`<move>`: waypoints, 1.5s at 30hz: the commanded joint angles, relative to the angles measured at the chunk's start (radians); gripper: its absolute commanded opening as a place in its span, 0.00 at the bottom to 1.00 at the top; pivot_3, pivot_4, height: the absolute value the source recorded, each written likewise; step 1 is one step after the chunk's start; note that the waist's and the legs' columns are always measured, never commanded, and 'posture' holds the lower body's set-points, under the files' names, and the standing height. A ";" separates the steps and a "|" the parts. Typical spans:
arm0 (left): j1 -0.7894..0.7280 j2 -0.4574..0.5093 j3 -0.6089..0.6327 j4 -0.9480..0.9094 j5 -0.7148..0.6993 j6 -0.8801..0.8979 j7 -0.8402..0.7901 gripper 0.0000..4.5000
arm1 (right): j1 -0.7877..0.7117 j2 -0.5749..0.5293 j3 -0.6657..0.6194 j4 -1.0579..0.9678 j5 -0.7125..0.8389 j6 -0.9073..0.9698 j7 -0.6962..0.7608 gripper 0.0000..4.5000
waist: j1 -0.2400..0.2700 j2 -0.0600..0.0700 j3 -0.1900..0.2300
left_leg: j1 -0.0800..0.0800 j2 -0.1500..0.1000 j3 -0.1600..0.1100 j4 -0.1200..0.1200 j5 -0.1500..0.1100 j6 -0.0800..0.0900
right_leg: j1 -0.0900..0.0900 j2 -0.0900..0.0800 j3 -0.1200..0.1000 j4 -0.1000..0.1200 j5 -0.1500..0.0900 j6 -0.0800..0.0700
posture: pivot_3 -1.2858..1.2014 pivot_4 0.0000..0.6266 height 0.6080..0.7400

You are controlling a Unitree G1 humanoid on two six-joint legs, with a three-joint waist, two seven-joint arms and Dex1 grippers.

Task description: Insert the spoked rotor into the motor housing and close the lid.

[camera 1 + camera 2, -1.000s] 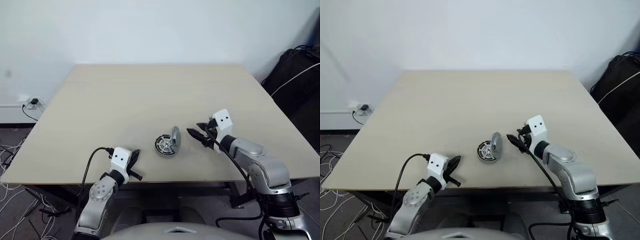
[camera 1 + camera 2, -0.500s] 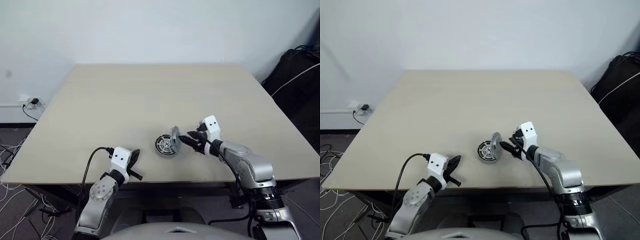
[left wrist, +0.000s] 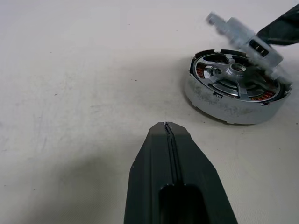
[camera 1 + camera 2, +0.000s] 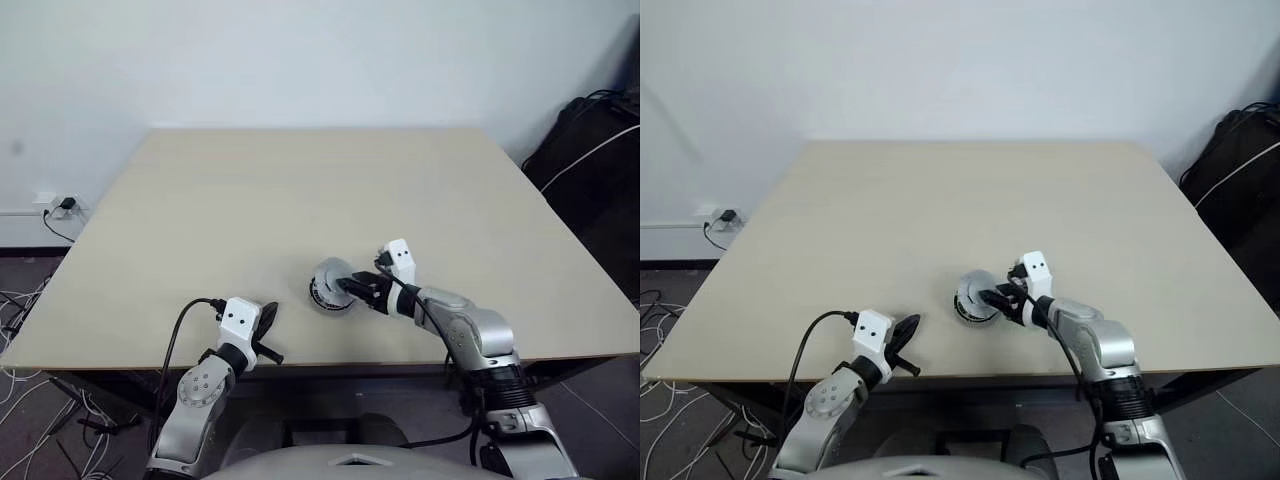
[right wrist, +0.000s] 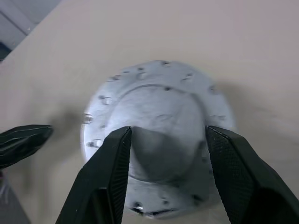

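Note:
The motor housing, a silvery round shell with copper windings, lies near the table's front middle. The spoked rotor sits inside it. The grey lid hangs tilted over the housing, raised on the side away from my right gripper. My right gripper is open and right up against the lid, one finger on each side of its domed centre. My left gripper is shut and empty, low over the table's front edge, left of the housing and apart from it.
A black bag with a white cable stands off the table's right side. A wall socket is on the wall and loose cables lie on the floor at the left. The table's front edge runs just below both grippers.
My right gripper has come left and down onto the lid. The lid, which leaned nearly upright against the housing, has tipped down over it. The left arm has stayed still.

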 commanded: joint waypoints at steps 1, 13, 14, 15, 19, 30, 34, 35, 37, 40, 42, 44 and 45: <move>-0.007 0.001 0.003 -0.031 -0.008 -0.017 0.000 0.00 | -0.032 0.019 0.013 0.010 -0.009 -0.029 0.010 0.59 | -0.001 0.000 0.000 | 0.000 0.000 0.000 0.000 0.000 0.000 | 0.000 0.000 0.000 0.000 0.000 0.000 | 0.52 0.00 1.00; -0.011 -0.003 0.001 -0.030 -0.008 -0.017 0.002 0.00 | -0.024 0.022 0.064 0.048 -0.080 -0.049 0.000 0.59 | -0.007 0.001 -0.001 | 0.001 0.000 0.000 0.000 0.000 -0.001 | -0.002 0.000 0.001 0.000 0.000 0.000 | 0.52 0.00 1.00; -0.011 -0.003 0.001 -0.030 -0.007 -0.017 0.003 0.00 | -0.022 0.018 0.070 0.045 -0.098 -0.064 -0.010 0.59 | -0.007 0.001 -0.001 | 0.001 0.000 0.000 0.000 0.000 -0.001 | -0.002 -0.001 0.001 0.000 0.000 0.000 | 0.52 0.00 1.00; -0.012 -0.003 0.001 -0.030 -0.007 -0.018 0.003 0.00 | -0.019 0.011 0.082 0.037 -0.125 -0.092 -0.020 0.59 | -0.007 0.001 -0.001 | 0.001 0.000 0.000 0.000 0.000 -0.001 | -0.002 -0.001 0.001 0.000 0.000 0.000 | 0.52 0.00 1.00; -0.013 -0.003 0.000 -0.030 -0.007 -0.016 0.002 0.00 | 0.000 -0.006 0.110 -0.005 -0.208 -0.232 -0.041 0.59 | -0.005 0.001 -0.001 | 0.001 0.000 0.000 0.000 0.000 -0.001 | -0.002 0.000 0.000 0.000 0.000 0.000 | 0.52 0.00 1.00; -0.019 0.001 -0.001 -0.030 -0.008 -0.012 -0.005 0.00 | 0.017 -0.041 0.115 -0.031 -0.260 -0.492 0.033 0.99 | -0.006 0.001 -0.001 | 0.002 0.000 0.000 0.000 0.000 -0.001 | 0.000 0.003 0.000 0.000 0.000 0.000 | 0.52 0.00 1.00; -0.019 0.002 0.000 -0.033 -0.009 -0.011 -0.004 0.00 | 0.012 -0.042 0.145 -0.018 -0.289 -0.486 0.050 0.99 | -0.005 0.001 -0.001 | 0.002 0.000 0.000 0.000 0.000 0.000 | 0.001 0.003 0.000 0.000 0.000 0.000 | 0.52 0.00 1.00; -0.018 0.002 0.000 -0.034 -0.009 -0.012 -0.004 0.00 | 0.014 -0.037 0.154 -0.012 -0.299 -0.484 0.048 0.99 | -0.006 0.001 -0.001 | 0.002 0.000 0.000 0.000 0.000 0.000 | 0.001 0.003 0.000 0.000 0.000 0.000 | 0.52 0.00 1.00; -0.016 0.001 0.001 -0.036 -0.009 -0.011 -0.003 0.00 | 0.020 -0.027 0.165 -0.003 -0.318 -0.492 0.033 0.99 | -0.006 0.001 -0.001 | 0.002 0.000 0.000 0.000 0.000 -0.001 | 0.001 0.003 0.000 0.000 0.000 0.000 | 0.52 0.00 1.00; -0.012 0.001 0.002 -0.040 -0.008 -0.011 0.000 0.00 | 0.030 0.002 0.174 0.026 -0.363 -0.495 -0.028 0.99 | -0.005 0.001 -0.001 | 0.002 0.000 0.000 0.000 0.000 -0.001 | 0.000 0.002 0.000 0.001 0.000 0.000 | 0.52 0.00 1.00; -0.011 0.001 0.002 -0.041 -0.009 -0.010 0.001 0.00 | 0.034 0.014 0.178 0.040 -0.378 -0.496 -0.043 0.99 | -0.004 0.001 -0.001 | 0.002 0.000 0.000 0.000 0.000 -0.001 | 0.000 0.002 0.000 0.001 0.000 0.000 | 0.52 0.00 1.00; -0.010 0.001 0.003 -0.043 -0.008 -0.010 0.002 0.00 | 0.046 0.032 0.183 0.044 -0.380 -0.490 -0.053 0.99 | -0.004 0.001 -0.001 | 0.002 0.000 0.000 0.000 0.000 -0.001 | 0.000 0.002 0.000 0.000 0.000 0.000 | 0.52 0.00 1.00; -0.011 0.001 0.003 -0.043 -0.008 -0.009 0.002 0.00 | 0.051 0.040 0.185 0.045 -0.380 -0.487 -0.057 0.99 | -0.005 0.001 -0.001 | 0.002 0.000 0.000 0.000 0.000 -0.001 | 0.000 0.002 0.000 0.000 0.000 0.000 | 0.52 0.00 1.00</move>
